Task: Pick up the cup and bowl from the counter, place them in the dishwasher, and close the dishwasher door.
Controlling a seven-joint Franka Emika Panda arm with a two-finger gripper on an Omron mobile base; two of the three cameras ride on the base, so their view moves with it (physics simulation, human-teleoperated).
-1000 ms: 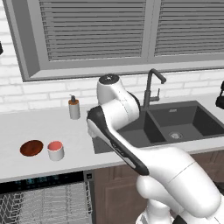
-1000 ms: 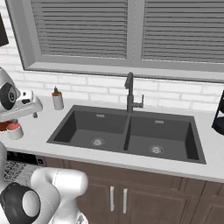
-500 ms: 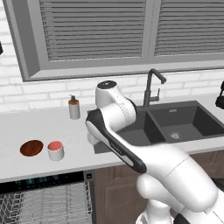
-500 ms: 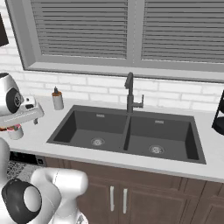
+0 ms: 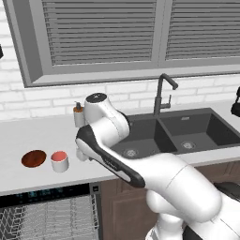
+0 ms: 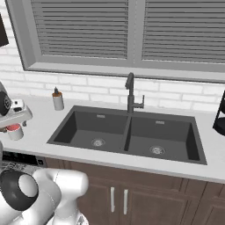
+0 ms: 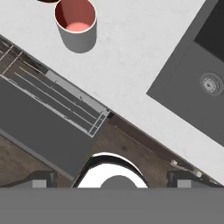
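- The bowl (image 5: 33, 158) sits furthest left of the sink, flat on the tabletop (image 5: 28, 136), upright and unheld; it is just beside the cup, though whether they touch I cannot tell.
- The cup (image 5: 59, 161) stands upright left of the sink, near the tabletop's front edge, its salmon inside facing up. That open top and clear sides probably make it the easier first pick.
- Below the cup, left of the sink's cabinet, the dishwasher (image 5: 47, 190) is open with its wire rack (image 5: 51, 218) pulled forward under the black control strip, presumably so both dishes can be lowered straight in.
- The soap dispenser (image 5: 78, 115) stands by the back wall, left of the sink, well clear of the cup.
- The gripper (image 7: 112, 179) hangs over the tabletop edge between cup and sink (image 5: 173, 133), looking down; its jaws are spread fully apart and hold nothing, which I judge to be readiness for reaching toward the cup.
- In the hand view the cup lies far from the fingertips (image 7: 41, 178), so the approach has some way to go.
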